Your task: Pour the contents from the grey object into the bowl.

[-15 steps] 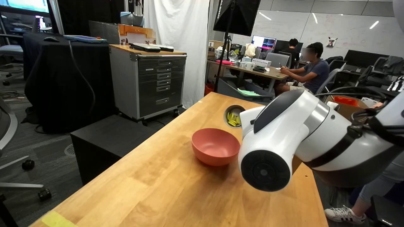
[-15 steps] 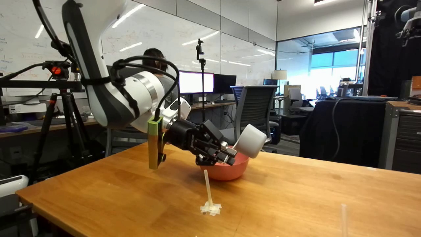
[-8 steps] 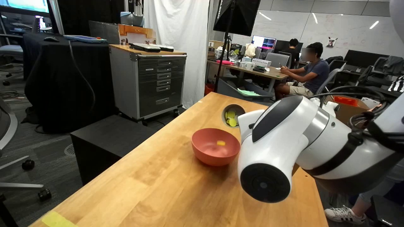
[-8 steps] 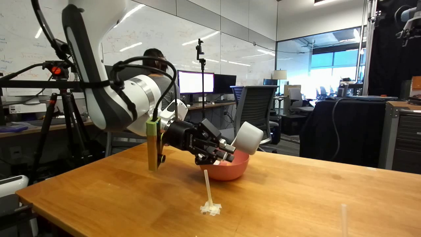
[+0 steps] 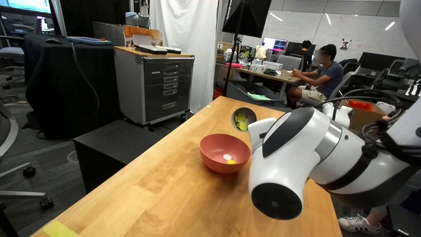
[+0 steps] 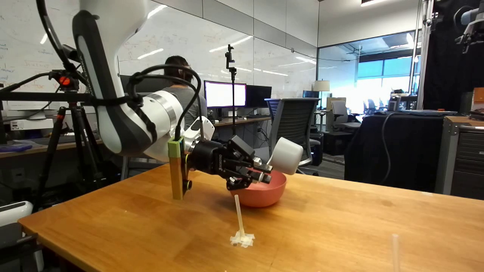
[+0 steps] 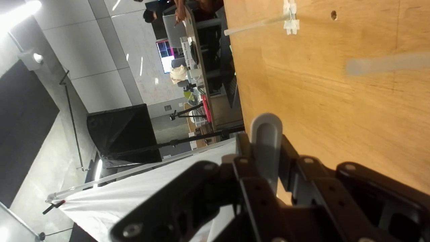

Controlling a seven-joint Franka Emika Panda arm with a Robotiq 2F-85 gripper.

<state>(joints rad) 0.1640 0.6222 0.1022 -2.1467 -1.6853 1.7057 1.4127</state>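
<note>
- Status, my read: mid-pour, small part done. Small grey cylindrical cup, smooth and plastic-looking (image 6: 287,155), is in mid-air, tipped well over, mouth turned toward the round, shallow red plastic-looking bowl (image 5: 220,147).
- Black metal-looking gripper (image 6: 266,172) is clamped on the cup's flat grey round-ended handle (image 7: 267,144); pads apart by the handle's thickness only.
- Contents: several pale yellow-green pieces (image 5: 242,126) sit inside the cup. In the bowl: a small yellow piece (image 5: 231,162) and a whitish disc (image 5: 227,157); can't tell if the disc is the same stuff.
- Risk, dump: pieces lie in a loose heap. Roll too fast and the lot could go at once, some bouncing onto the light wooden table (image 5: 164,184).
- Risk, aim: both exterior views leave unclear how much of the mouth is above the bowl. More tilt shifts the mouth, so pieces may land outside.
- Risk, slip: handle is thin and off to the cup's side; weight could twist it in the pads.
- Risk, leftovers: stop the tilt short and pieces may stay in the cup.
- Risk, clip: a thin pale stick, material unclear (image 6: 239,215), is taped to the table near the gripper in an exterior view; depth uncertain. A low sideways swing could hit it.
</note>
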